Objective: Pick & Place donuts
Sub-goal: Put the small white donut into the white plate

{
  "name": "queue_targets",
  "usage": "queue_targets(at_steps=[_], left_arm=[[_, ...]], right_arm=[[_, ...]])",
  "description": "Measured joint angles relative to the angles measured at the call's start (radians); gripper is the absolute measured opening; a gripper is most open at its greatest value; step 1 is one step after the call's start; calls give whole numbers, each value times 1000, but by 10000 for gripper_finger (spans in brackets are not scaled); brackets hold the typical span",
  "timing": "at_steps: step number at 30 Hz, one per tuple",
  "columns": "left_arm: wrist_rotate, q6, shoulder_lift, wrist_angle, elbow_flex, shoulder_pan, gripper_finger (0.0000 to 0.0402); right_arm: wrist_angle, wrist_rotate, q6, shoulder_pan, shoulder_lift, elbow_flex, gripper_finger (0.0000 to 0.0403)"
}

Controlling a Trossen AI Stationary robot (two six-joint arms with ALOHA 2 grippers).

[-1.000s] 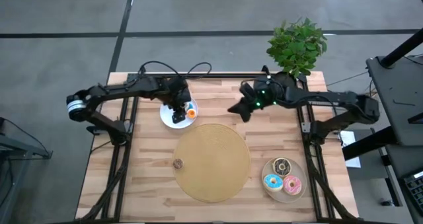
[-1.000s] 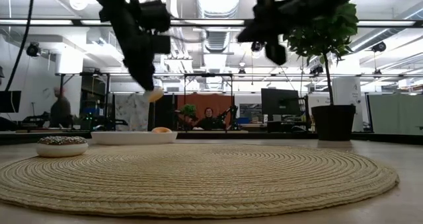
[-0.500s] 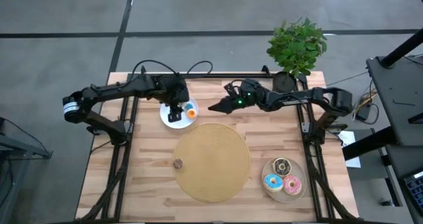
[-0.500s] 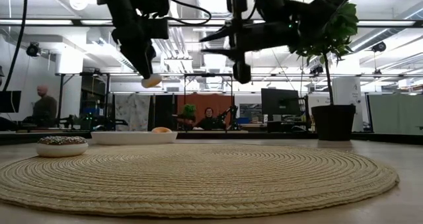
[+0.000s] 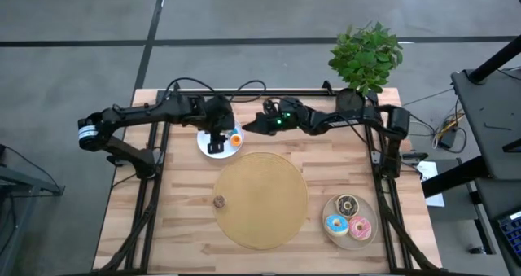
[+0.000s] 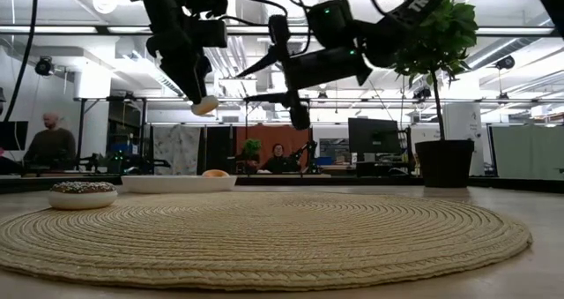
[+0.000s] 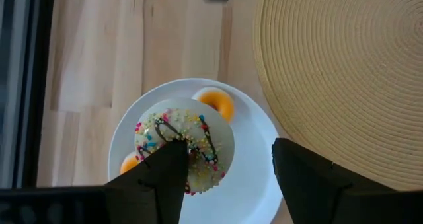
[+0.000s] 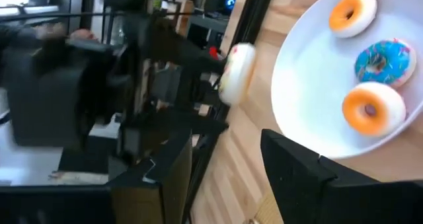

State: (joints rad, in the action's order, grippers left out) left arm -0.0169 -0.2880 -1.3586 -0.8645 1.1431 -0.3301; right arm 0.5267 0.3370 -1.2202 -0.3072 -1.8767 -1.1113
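My left gripper (image 5: 216, 136) hangs above the white plate (image 5: 207, 148) at the table's far left, open, carrying a white-iced sprinkled donut (image 7: 198, 128). Two orange donuts (image 8: 352, 14) (image 8: 372, 108) and a blue sprinkled donut (image 8: 380, 60) lie flat on that plate. My right gripper (image 5: 247, 128) hovers open just right of the plate, level, pointing toward the table's left, with nothing between its fingers. A small brown donut (image 5: 218, 201) lies on the round tan mat (image 5: 262, 201). Chocolate (image 5: 348, 204), blue (image 5: 335, 224) and pink (image 5: 361, 225) donuts rest on the beige plate (image 5: 368, 238). My left gripper carries the white-iced donut on one finger (image 7: 165, 174), whose tip sits at the donut's middle (image 7: 177, 143); the other finger stands apart from the donut's edge. The fingers point down from above. The donut (image 6: 204, 105) hangs tilted at the fingertip, lifted clear of the plate.
A potted plant (image 5: 365, 60) stands at the table's far right corner. The tan mat fills the table's middle. People sit in the room beyond the far edge (image 6: 280, 158).
My right gripper has swept toward the table's left edge, from right of centre to just beside the white plate, and has opened. My left gripper has risen a little, lifting the white-iced donut higher above the plate.
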Motion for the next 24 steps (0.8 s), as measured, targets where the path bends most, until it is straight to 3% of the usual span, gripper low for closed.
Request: queue_targets(at_steps=[12, 24], left_arm=[[-17, -1, 0, 1, -1, 5, 190], [-38, -8, -1, 0, -3, 6, 190]], right_arm=[[-68, 4, 24, -1, -158, -206, 171], [-240, -10, 114, -8, -169, -289, 171]])
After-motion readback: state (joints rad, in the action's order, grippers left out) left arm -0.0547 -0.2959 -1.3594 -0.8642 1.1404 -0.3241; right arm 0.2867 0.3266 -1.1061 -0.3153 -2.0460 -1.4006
